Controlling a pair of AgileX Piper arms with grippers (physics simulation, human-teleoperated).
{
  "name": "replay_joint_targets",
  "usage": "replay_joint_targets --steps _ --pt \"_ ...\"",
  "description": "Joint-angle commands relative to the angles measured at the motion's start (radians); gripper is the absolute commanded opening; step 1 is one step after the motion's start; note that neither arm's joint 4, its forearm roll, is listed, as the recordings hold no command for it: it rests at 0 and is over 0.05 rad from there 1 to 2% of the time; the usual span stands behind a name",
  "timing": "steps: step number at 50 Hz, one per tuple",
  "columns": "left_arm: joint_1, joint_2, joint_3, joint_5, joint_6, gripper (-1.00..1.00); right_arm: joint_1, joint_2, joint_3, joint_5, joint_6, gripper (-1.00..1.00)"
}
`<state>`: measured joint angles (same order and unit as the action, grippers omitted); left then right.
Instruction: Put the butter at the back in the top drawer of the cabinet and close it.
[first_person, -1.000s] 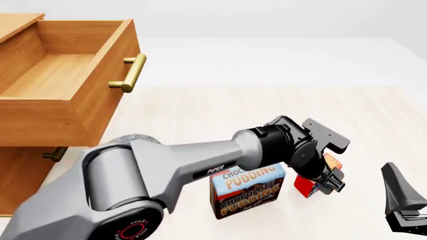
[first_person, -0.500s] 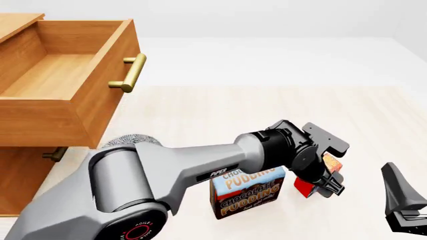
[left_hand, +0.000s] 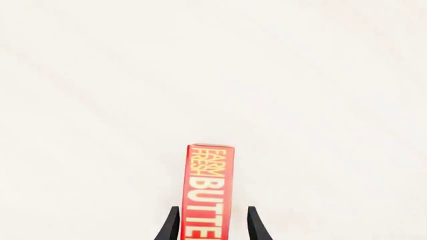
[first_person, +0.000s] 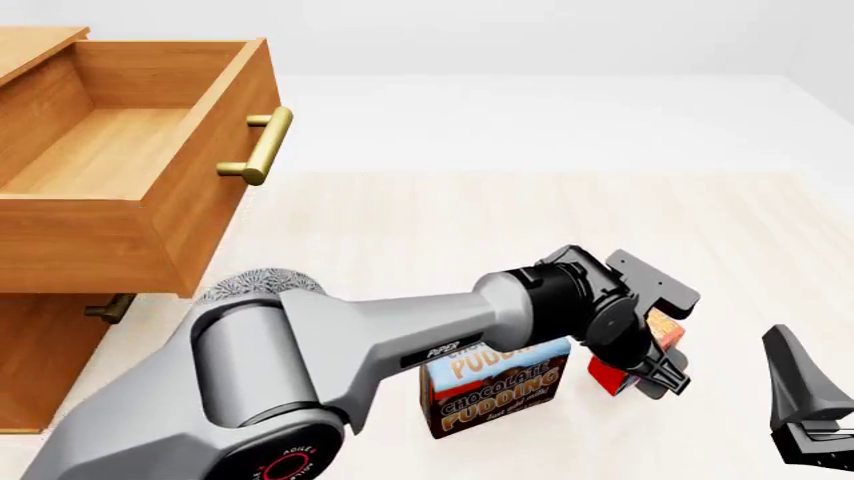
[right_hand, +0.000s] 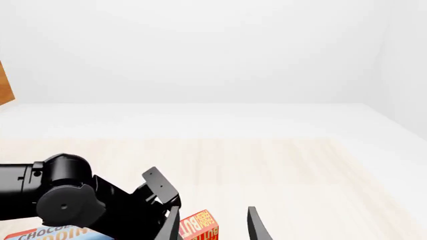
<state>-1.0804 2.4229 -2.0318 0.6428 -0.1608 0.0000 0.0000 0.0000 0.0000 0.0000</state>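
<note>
The small red butter box with yellow lettering (left_hand: 208, 192) stands on the pale table just beside the blue-and-brown pudding box (first_person: 497, 388), between the spread fingers of my left gripper (left_hand: 211, 227), not yet clamped, so I judge squeezing and lifting toward the open light-brown wooden top drawer (first_person: 134, 160) comes next.

A: Lighting on my views?
B: Bright, even, diffuse; no glare. The desk (first_person: 441, 220) looks nearly washed out from my left wrist.
A: Sharpness?
B: Crisp throughout, no blur or edge distortion; shadows very faint.
</note>
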Motion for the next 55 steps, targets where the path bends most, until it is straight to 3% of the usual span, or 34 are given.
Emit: replay_joint_targets --steps 1,55 --pt "-0.001 0.009 -0.007 0.0 -0.003 1.0 0.0 0.0 0.0 0.0 0.0 1.0" --pt "-0.007 0.053 -0.033 -0.003 -0.023 1.0 0.0 0.0 0.0 0.0 0.0 1.0"
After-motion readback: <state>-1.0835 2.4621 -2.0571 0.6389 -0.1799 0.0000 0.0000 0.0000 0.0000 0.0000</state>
